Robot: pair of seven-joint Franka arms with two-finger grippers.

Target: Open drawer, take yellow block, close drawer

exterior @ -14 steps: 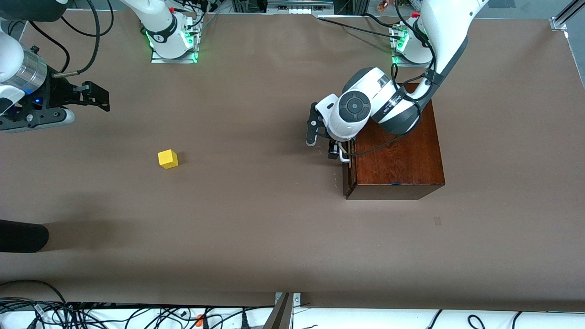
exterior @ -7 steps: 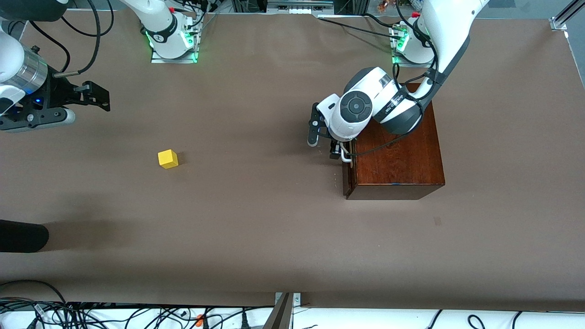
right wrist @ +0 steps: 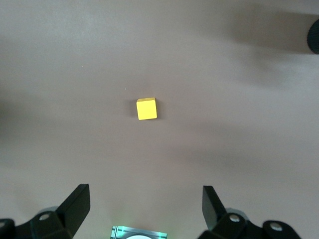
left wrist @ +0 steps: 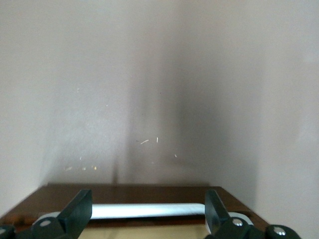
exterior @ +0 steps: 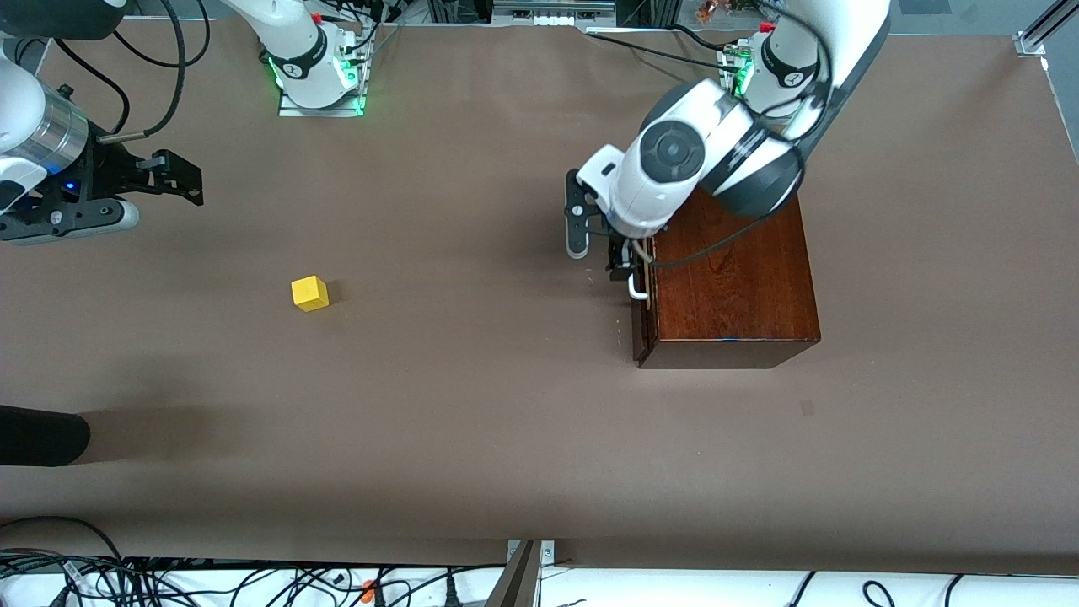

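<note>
Hovering at the front of the wooden box, the left gripper is standing just over the white bar handle of the drawer, with its jaws spread open and holding nothing. The drawer is looking shut in the front view, with only a thin edge showing. The yellow block is lying on the bare desk, well apart from the box, toward the right arm's end. So the step in hand, in my judgement, is lifting the open left gripper up and away from the handle.

To do it well, the left arm should be lifting straight up (not sideways), so the box is not turning on the desk, and the fingers should be staying clear of the handle when leaving.

The right gripper is waiting in the air at its end of the desk, jaws also open and empty.

The left wrist view is showing the handle lying between the two fingertips, which the front view is hiding under the wrist. The right wrist view is showing the block alone on the desk.
</note>
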